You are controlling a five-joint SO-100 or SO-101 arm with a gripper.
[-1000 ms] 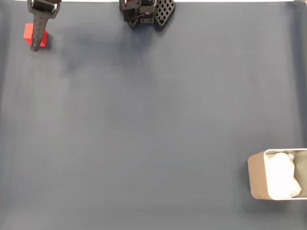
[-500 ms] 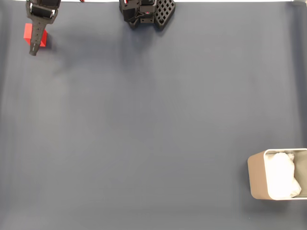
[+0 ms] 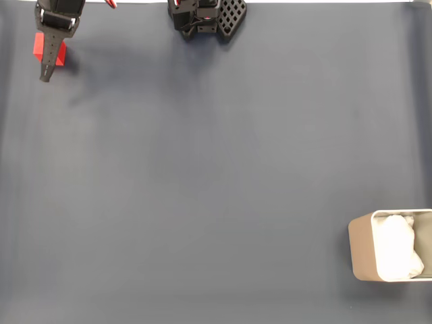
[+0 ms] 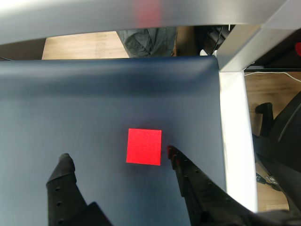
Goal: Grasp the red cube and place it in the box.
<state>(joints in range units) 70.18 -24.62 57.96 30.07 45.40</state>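
In the wrist view the gripper reaches up from the bottom edge with its two black fingers spread wide and nothing held between them. The red cube sits on the dark blue mat in the gap, level with the fingertips. It lies much closer to the right finger, whose tip is just beside the cube's lower right corner, though contact cannot be told; the left finger stands well apart from it. The cube shows one square top face with no longer axis, its edges running nearly square to the mat's right edge, and no label or writing is readable on it. Beyond it the mat ends near a pale metal frame. In the fixed view the cube lies in the mat's top left corner, partly covered by the gripper, while the box, white-lined, stands at the right edge near the bottom right corner, far from the cube.
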